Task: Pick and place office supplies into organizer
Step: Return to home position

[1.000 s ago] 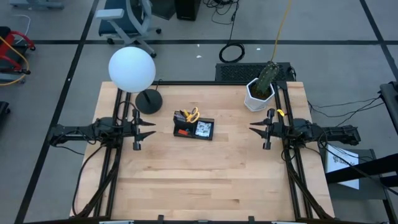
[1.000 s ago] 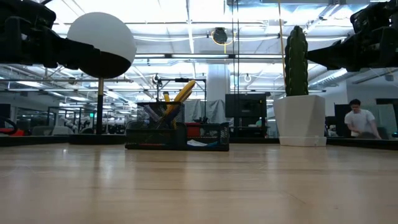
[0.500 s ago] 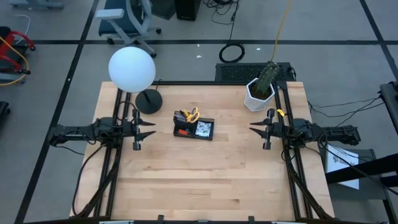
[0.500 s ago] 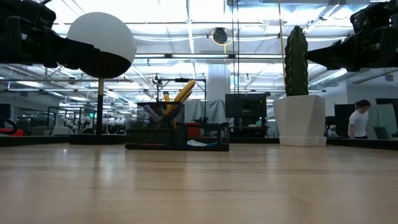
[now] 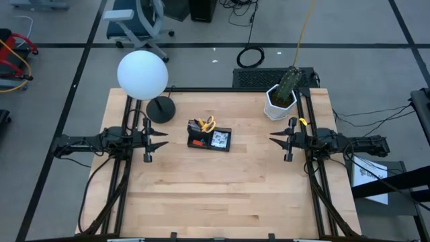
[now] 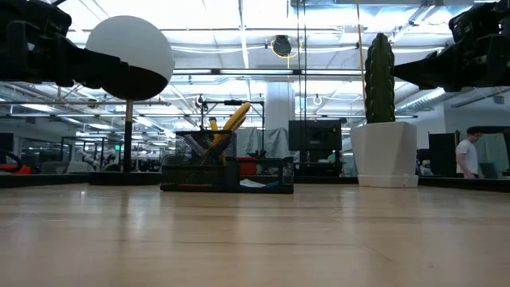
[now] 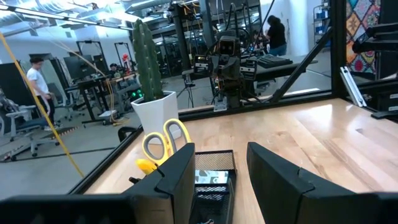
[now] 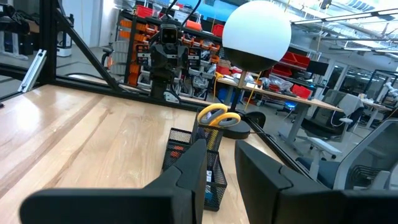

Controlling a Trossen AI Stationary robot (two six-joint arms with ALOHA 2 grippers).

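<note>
Black mesh organizer (image 6: 275,174) stands near the table's (image 5: 222,195) middle, yellow-handled scissors (image 5: 208,123) handles-up in its taller cup.

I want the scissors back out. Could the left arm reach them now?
Probably yes: the open left gripper faces the organizer with nothing between, and the scissors stick up out of it.

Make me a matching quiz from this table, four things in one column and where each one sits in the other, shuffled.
1. scissors
2. lamp
3. left claw
4. right claw

A. open, at the table's right side, near the pot
B. in the organizer's taller section
C. far left corner
D. open, at the table's left side

Pairs: 1-B, 2-C, 3-D, 4-A.
</note>
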